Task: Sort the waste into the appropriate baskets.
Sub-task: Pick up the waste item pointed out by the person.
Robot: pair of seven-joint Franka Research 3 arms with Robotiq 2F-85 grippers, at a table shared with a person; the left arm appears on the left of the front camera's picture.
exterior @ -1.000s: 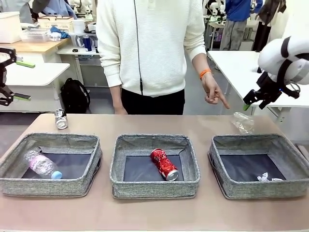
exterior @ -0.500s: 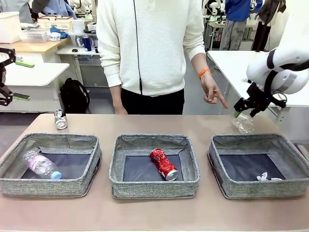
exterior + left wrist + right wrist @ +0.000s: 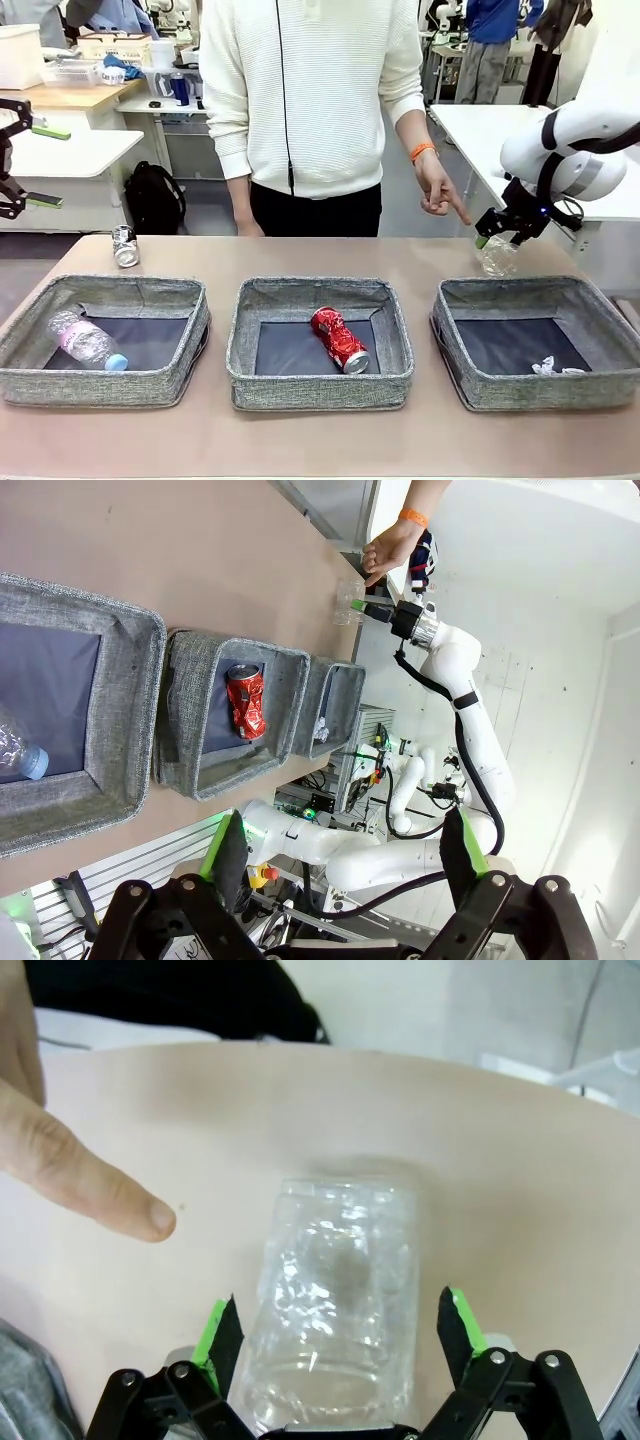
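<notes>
Right gripper (image 3: 497, 238) angled downward, jaws fully spread, straddling clear label-less bottle (image 3: 340, 1260). Person's hand (image 3: 437, 190) pointing alongside. Left gripper (image 3: 342, 845) raised, jaws spread, empty.

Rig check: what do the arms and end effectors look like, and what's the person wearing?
The right arm is glossy white, rounded links with black joint bands and a thin black cable. The right end effector and left end effector are black two-finger linkages with green pads. The person wears a white knit sweater and an orange wristband.
</notes>
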